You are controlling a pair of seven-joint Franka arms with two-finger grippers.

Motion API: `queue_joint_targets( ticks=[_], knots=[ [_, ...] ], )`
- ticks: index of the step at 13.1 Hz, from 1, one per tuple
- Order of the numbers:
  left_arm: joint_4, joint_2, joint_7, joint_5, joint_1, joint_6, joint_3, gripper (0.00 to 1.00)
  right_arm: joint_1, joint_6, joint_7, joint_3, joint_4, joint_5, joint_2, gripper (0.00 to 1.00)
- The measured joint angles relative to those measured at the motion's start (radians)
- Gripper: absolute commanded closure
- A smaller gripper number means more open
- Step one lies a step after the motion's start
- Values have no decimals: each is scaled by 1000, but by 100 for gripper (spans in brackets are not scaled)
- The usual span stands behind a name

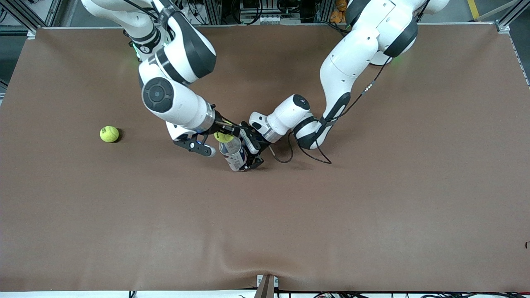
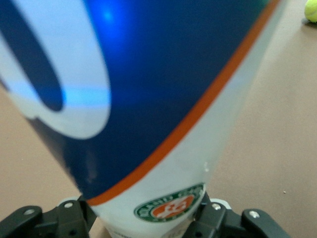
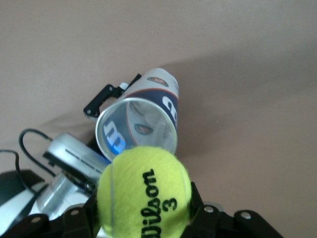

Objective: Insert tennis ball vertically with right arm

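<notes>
My right gripper point(image 1: 224, 136) is shut on a yellow-green tennis ball point(image 1: 222, 137), marked Wilson 3 in the right wrist view point(image 3: 144, 191), fingers point(image 3: 199, 201) on both sides. The ball hangs right at the open mouth of a blue and white ball can point(image 1: 234, 154), whose empty inside point(image 3: 136, 130) shows just past the ball. My left gripper point(image 1: 249, 159) is shut on the can's lower body and holds it slightly tilted on the table. In the left wrist view the can point(image 2: 163, 99) fills the frame, with that gripper point(image 2: 147, 212) clamped round it.
A second tennis ball point(image 1: 109, 133) lies on the brown table point(image 1: 372, 186) toward the right arm's end, also seen as a small ball point(image 2: 312, 10) in the left wrist view. A black cable point(image 1: 306, 155) loops on the table beside the left wrist.
</notes>
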Motion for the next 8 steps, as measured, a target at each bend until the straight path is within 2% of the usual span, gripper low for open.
queue_joint_targets(
  ticks=[3, 4, 5, 6, 8],
  knots=[
    [0, 0, 0, 0, 0, 0, 0, 24, 5, 8, 39, -2, 33, -36, 45, 70],
    [0, 0, 0, 0, 0, 0, 0, 24, 5, 8, 43, -4, 38, -38, 52, 63],
    [0, 0, 0, 0, 0, 0, 0, 24, 5, 8, 46, -7, 42, -38, 55, 27],
    [0, 0, 0, 0, 0, 0, 0, 24, 5, 8, 50, -9, 45, -38, 56, 0],
    [0, 0, 0, 0, 0, 0, 0, 24, 5, 8, 70, -10, 49, -38, 57, 0]
  ],
)
